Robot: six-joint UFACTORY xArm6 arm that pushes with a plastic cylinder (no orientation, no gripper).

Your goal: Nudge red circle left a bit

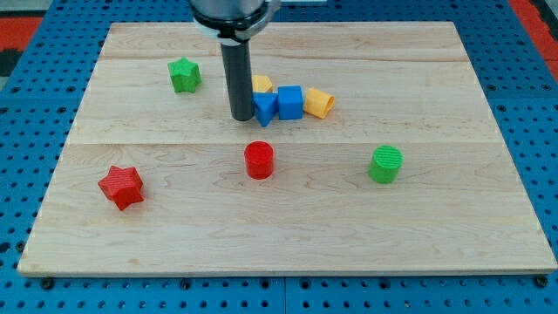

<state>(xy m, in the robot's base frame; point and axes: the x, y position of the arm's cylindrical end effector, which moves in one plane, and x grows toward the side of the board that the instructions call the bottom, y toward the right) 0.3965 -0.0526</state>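
Item: red circle [259, 160], a short upright cylinder standing near the middle of the table [436, 235], just below centre in the view. Being round, it has no long axis to reckon with.

Tool: my tip [241, 117], the lower end of a straight dark rod; no jaws are fitted, so there is nothing to be apart, together or clamped. The tip rests on the table above the red circle and slightly to the view's left of it, apart from it, with bare wood between.

Governing relation: the red circle lies toward the view's bottom and a little right of the tip. A leftward nudge would, in my judgement, need the tip brought round to the circle's right side first.

Adjacent to tip: blue block [265, 107] of unclear shape touching or just beside it on the right, then blue cube [290, 102], yellow cylinder [319, 103] lying tilted, and a partly hidden yellow block [261, 84] behind.

Elsewhere: green star [184, 75] upper left; red star [121, 187] lower left, well apart; green cylinder [385, 165] to the right.

Surface: pale planked wood, flat. Surround: blue perforated board [26, 174].
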